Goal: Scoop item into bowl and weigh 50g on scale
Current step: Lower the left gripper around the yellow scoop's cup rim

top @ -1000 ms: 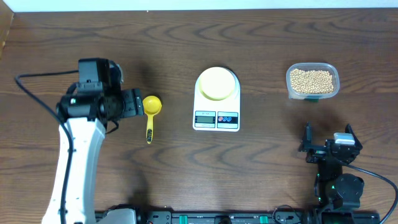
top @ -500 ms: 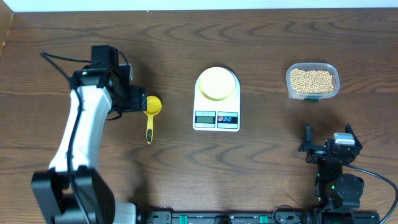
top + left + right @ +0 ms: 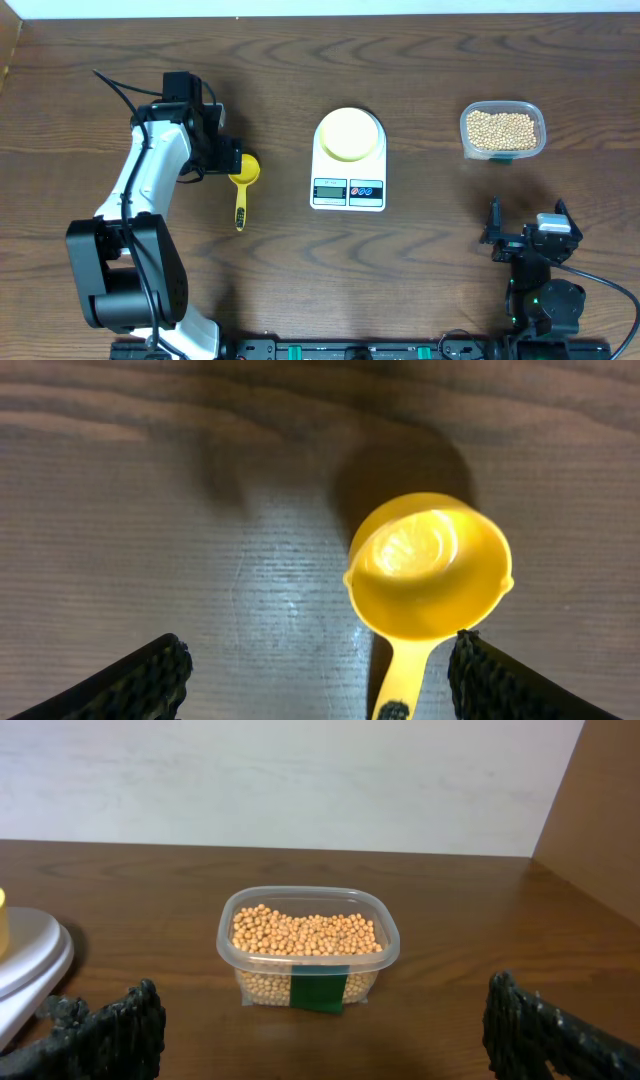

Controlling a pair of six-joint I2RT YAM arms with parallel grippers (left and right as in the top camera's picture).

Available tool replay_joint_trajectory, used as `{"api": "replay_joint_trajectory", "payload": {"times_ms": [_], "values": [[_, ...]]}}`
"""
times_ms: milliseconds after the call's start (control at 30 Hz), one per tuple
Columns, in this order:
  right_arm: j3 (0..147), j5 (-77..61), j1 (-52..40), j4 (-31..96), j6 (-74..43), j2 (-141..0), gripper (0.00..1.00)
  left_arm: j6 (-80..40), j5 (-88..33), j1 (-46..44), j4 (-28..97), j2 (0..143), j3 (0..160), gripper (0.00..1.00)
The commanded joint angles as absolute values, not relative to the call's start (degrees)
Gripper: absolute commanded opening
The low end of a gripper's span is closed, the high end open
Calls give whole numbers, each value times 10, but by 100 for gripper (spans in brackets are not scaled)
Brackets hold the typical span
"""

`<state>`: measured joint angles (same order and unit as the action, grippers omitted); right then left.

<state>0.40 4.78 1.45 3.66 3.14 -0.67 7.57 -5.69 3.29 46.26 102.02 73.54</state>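
Left arm (image 3: 150, 185) swung farther back, left claw (image 3: 318, 665) wide open over yellow scoop (image 3: 428, 565), empty, right claw (image 3: 320, 1020) open, unmoved

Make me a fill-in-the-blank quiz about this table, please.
The pale yellow bowl on the scale is ____.
The scoop by the left claw is coloured ____.
That claw's jaws stand ____, gripping nothing.
The beans lie in a clear container on the robot's ____ side.
Missing words: empty; yellow; open; right.
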Motion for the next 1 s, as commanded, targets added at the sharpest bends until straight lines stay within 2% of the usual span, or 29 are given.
{"api": "replay_joint_trajectory", "payload": {"times_ms": [0, 967], "values": [[3, 52, 10, 39, 24, -3, 99, 83, -60, 35, 461, 1027, 750, 85], [3, 52, 10, 39, 24, -3, 99, 110, -32, 35, 414, 1028, 725, 84]]}}
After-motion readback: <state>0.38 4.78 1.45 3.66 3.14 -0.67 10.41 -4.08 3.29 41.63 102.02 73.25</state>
